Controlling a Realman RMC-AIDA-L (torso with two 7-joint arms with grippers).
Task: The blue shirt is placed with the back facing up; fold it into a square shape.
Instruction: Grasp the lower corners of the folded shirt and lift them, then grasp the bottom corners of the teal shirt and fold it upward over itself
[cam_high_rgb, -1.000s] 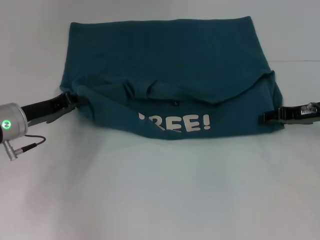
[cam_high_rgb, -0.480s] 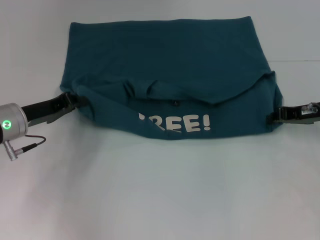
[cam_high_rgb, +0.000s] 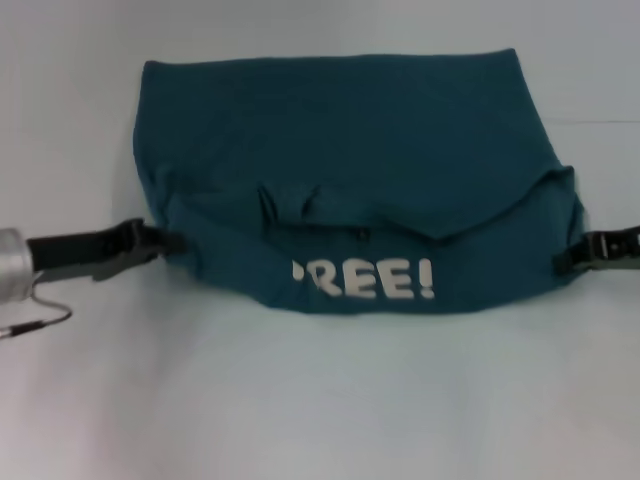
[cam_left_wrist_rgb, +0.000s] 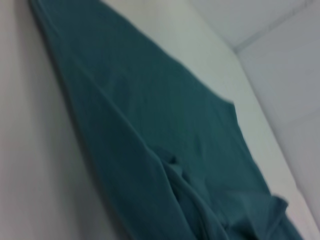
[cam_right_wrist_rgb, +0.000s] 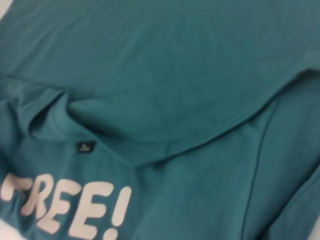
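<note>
Blue shirt (cam_high_rgb: 350, 170) half-folded; white "REE!" txt (cam_high_rgb: 365, 280) on near flap.

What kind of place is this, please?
Probably a lab or test bench, not a home: a plain white table, one blue shirt on it, and the left gripper and right gripper at its sides.

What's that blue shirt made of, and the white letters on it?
The blue shirt looks like soft, matte knit cotton: it drapes and creases loosely. The white lettering seems a flat, opaque print lying on the fabric, though the exact ink can't be told.
</note>
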